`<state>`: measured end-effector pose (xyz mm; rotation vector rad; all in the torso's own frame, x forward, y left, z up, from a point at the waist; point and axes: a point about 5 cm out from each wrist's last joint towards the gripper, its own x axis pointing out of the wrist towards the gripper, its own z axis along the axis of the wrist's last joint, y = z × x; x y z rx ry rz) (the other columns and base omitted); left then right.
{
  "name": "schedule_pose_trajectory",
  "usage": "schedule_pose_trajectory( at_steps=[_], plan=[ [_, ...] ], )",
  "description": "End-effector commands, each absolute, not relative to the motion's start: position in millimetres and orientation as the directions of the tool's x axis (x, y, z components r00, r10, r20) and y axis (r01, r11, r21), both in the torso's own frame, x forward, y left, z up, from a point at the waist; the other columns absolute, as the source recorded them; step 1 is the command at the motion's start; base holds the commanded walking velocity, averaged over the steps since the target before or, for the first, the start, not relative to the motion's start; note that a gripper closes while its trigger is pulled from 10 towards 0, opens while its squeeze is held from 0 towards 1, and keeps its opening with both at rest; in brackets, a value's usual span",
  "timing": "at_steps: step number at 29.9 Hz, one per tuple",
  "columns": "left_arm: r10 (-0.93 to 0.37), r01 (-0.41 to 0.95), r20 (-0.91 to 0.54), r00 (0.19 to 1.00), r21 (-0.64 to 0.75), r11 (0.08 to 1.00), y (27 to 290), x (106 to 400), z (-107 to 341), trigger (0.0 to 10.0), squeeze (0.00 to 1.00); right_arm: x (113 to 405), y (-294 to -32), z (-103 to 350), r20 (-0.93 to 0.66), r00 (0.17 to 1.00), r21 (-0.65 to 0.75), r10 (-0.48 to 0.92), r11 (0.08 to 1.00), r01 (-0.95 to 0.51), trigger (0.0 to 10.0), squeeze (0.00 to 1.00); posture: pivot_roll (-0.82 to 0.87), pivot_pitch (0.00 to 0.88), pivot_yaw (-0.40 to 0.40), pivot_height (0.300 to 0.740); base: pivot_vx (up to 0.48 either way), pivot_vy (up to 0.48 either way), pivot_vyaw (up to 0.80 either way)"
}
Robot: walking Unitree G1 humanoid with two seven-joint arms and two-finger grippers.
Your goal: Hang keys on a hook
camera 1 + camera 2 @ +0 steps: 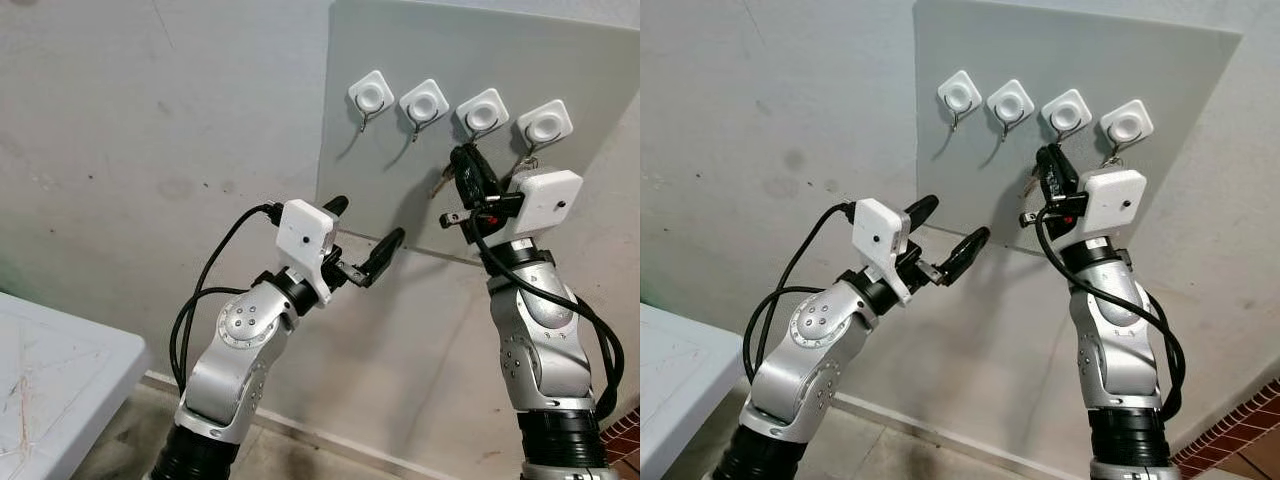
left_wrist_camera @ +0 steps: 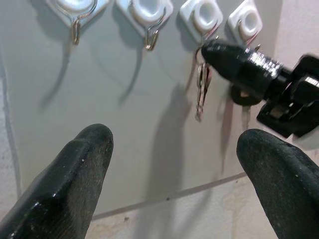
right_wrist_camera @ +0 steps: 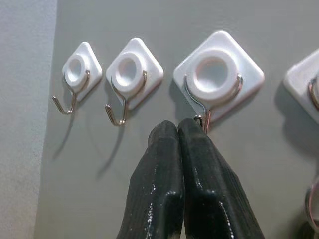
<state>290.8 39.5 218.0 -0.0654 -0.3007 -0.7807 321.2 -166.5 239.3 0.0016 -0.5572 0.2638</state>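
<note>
Against the grey board (image 1: 400, 120), the right hand (image 3: 178, 130) is pressing its fingers clenched together at the third hook (image 3: 213, 74), where thin silvery keys (image 2: 202, 92) are dangling at six o'clock. At nine o'clock of it, the left hand (image 1: 365, 238) is hovering, fingers spread wide, grasping nothing.

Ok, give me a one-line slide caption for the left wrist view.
Right tool holds keys at the third hook on the grey board, seen between open left tool fingers.
</note>
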Motion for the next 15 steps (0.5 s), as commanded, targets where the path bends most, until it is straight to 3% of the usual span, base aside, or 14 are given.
schedule_pose_trajectory(
  at_steps=[1, 15],
  plan=[
    [-0.708, 0.725, 0.312, 0.634, 0.081, 0.684, 34.4, 286.3, 227.4, 10.0, 0.0, 320.1, -171.5, 247.8, 0.56, 0.793, -0.067, 0.239, 0.967, -0.244, 10.0, 0.0, 0.0, 0.022, -0.017, 0.74, 0.0, 0.0, 0.0],
    [-0.725, 0.741, 0.301, 0.619, 0.08, 0.666, 31.5, 282.2, 226.3, 10.0, 0.0, 303.6, -171.2, 230.3, 0.507, 0.795, -0.1, 0.334, 0.939, -0.33, 10.0, 0.0, -0.01, 0.04, -0.015, 0.74, 0.0, 0.0, 0.0]
  ],
)
